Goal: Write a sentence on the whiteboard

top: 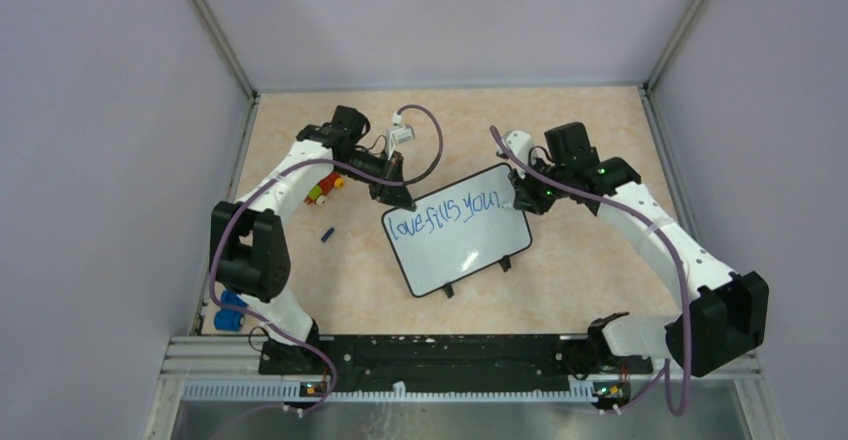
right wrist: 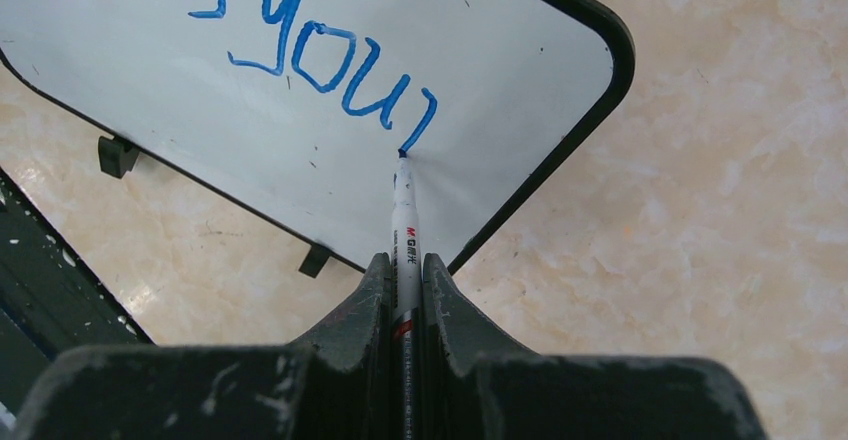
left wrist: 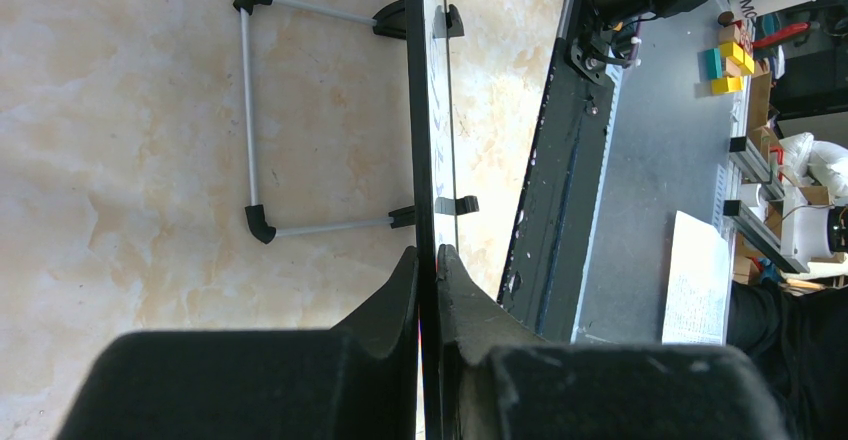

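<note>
The whiteboard (top: 460, 250) stands tilted mid-table; it also shows in the right wrist view (right wrist: 150, 80). The sentence (top: 445, 215) in blue reads "love fills your" on one slanted line, and "your" (right wrist: 330, 65) shows close up. My left gripper (top: 400, 197) is shut on the board's top left edge (left wrist: 428, 110), seen edge-on with its wire stand (left wrist: 250, 110) behind. My right gripper (top: 520, 198) is shut on a white marker (right wrist: 405, 235). The marker's blue tip touches the board at the end of the "r".
A blue marker cap (top: 327, 233) lies left of the board. Red and yellow toy pieces (top: 322, 189) sit under the left arm. A blue object (top: 230, 312) is by the left base. Purple walls close the back and sides.
</note>
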